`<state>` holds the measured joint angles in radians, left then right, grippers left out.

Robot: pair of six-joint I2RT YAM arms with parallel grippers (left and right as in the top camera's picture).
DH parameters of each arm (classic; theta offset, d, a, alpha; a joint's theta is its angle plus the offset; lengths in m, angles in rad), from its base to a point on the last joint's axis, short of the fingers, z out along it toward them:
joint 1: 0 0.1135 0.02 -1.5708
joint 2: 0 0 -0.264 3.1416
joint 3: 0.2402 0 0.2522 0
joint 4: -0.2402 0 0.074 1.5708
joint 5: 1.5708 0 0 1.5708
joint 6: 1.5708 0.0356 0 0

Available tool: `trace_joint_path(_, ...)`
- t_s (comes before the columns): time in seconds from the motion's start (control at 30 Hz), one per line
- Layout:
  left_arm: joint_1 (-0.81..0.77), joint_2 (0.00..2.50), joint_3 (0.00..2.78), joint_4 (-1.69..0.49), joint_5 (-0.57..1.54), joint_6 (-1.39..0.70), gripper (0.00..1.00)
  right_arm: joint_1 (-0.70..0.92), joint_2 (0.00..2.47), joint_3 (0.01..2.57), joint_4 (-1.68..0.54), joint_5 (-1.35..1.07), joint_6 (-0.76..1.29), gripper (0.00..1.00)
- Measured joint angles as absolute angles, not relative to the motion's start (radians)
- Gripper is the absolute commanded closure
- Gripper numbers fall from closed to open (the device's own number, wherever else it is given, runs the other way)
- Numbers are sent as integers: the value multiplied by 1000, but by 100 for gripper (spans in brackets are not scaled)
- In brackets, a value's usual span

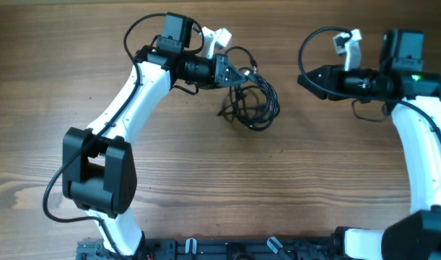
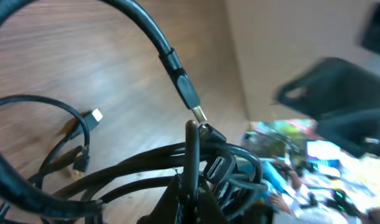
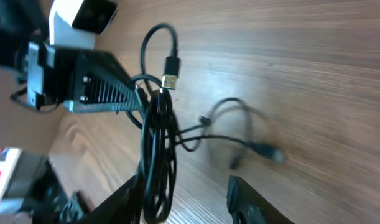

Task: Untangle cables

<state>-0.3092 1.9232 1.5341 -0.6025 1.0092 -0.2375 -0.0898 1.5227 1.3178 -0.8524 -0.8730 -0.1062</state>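
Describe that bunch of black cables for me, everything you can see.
The cables are thin, black, rubbery-looking cords in a loose tangle of loops. Metal-tipped plugs stick out at the ends. The left end effector pinches the top loops, apparently lifting them, while thinner strands hang above the wooden table. Nothing else touches them.
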Motion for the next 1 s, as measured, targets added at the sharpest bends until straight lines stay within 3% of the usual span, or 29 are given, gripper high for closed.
trace_joint_path(0.1,-309,1923,1534,-597,1081,-236,96,-35,1580,1317,-826,-963,-161,58)
trace_joint_path(0.23,-309,1923,1534,-596,1102,-236,96,73,1605,1317,-760,-994,-175,71)
trace_joint_path(0.53,-309,1923,1534,-596,1098,-236,96,148,1653,1318,-762,-752,-94,72)
trace_joint_path(0.6,-309,1923,1534,-597,1097,-236,96,179,1687,1318,-762,-738,-91,80)
trace_joint_path(0.67,-307,1924,1534,-597,1096,-236,96,192,1704,1317,-761,-720,-86,95)
trace_joint_path(0.77,-307,1929,1534,-595,1085,-237,96,195,1704,1317,-743,-700,-83,96)
trace_joint_path(0.8,-307,1931,1534,-594,1077,-237,90,195,1704,1317,-729,-690,-74,96)
trace_joint_path(0.83,-307,1931,1534,-595,1058,-237,59,194,1704,1317,-721,-687,-66,96)
trace_joint_path(0.87,-307,1931,1534,-607,1005,-254,6,190,1704,1317,-719,-688,-64,96)
trace_joint_path(0.9,-308,1931,1534,-622,958,-276,0,184,1703,1317,-720,-694,-63,96)
trace_joint_path(1.0,-308,1931,1534,-682,738,-386,0,138,1654,1317,-740,-698,-53,96)
